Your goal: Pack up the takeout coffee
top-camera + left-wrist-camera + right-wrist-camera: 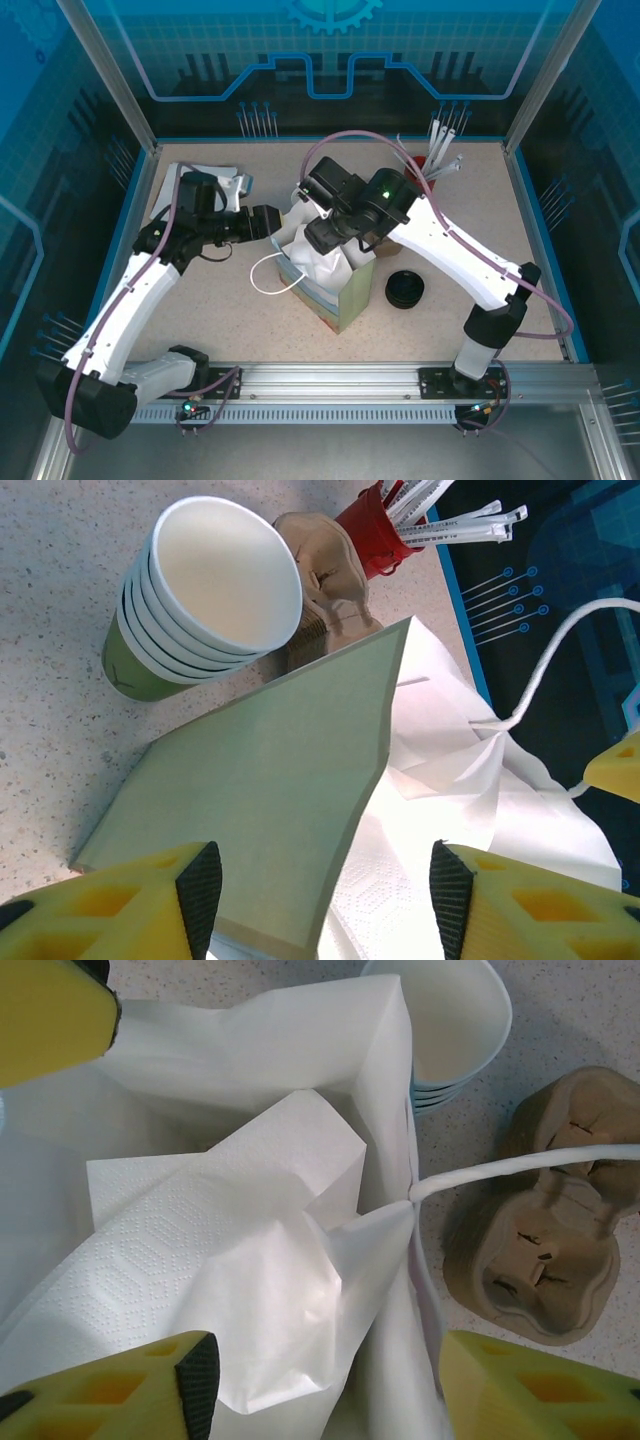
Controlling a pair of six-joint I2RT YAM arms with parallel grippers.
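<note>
Green paper cups [215,590], nested, white inside, stand on the tabletop [50,730] beside the brown pulp carrier [325,580], just behind the pale green bag [260,810]. We see the black lid [404,289] lying right of the bag. Our left pincer [325,885] is spread wide over the bag's edge, holding nothing. Our right pincer [325,1370] hangs open over white napkins [200,1250].

No words, brands or numbers are legible. The blue back wall [330,60] bears a gear emblem [332,12]. Dark marks on the straw wrappers [440,520] are too small to read.
</note>
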